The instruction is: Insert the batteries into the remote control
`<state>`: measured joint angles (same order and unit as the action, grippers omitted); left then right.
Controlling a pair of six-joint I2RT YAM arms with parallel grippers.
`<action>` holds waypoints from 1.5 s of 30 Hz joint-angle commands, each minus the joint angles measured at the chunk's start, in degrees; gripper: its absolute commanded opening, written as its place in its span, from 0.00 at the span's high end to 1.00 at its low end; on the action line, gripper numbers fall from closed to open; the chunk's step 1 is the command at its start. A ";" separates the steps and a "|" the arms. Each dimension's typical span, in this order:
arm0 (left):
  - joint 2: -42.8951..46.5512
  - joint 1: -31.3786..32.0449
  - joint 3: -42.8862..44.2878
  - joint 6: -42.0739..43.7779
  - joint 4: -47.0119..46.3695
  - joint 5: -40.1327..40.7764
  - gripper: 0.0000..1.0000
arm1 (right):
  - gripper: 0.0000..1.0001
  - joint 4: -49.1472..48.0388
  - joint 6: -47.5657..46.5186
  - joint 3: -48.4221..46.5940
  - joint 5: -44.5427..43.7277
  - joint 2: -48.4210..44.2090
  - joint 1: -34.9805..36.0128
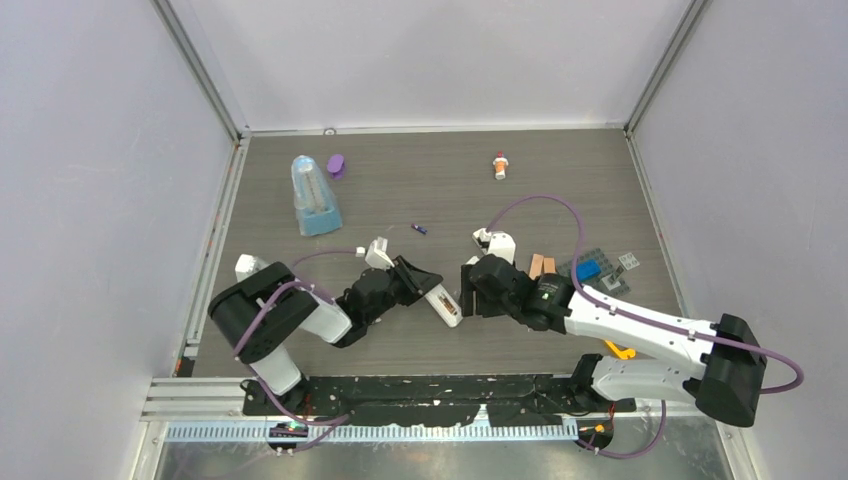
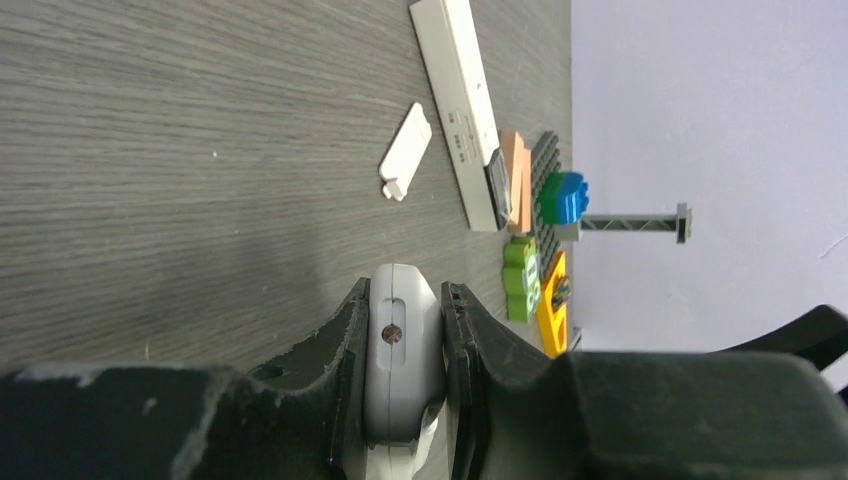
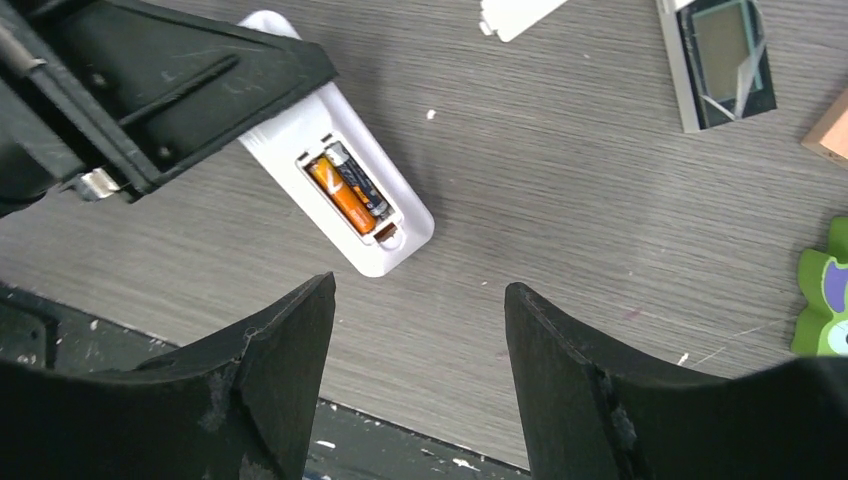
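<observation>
My left end effector (image 2: 405, 295) is clamped on the remote control (image 3: 335, 125), steadying it back-up near the counter (image 3: 560, 180) front edge. This keeps its open bay, with an orange battery (image 3: 335, 195) and a dark battery (image 3: 358, 185) seated inside, facing my right end effector (image 3: 418, 290), which hovers close with its fingers spread wide and empty.

One table (image 3: 600, 200): grey wood-grain top, matt, finely ridged. One remote control (image 3: 395, 235): white plastic, smooth, faint sheen. Two batteries (image 3: 345, 190), at eleven o'clock from the right gripper (image 3: 420, 290): glossy wrap. Its fingers (image 3: 285, 370): black plastic, matt, edges scuffed pale.
</observation>
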<state>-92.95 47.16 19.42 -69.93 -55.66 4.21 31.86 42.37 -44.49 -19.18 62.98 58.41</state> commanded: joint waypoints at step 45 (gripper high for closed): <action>29.75 0.48 1.28 0.88 51.77 21.26 0.01 | 0.68 -11.90 -31.13 -19.57 -1.24 40.64 -12.64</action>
<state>-64.73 47.57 19.53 -71.75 -6.09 22.61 19.00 12.32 -61.56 -18.17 102.63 46.00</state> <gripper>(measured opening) 0.994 0.338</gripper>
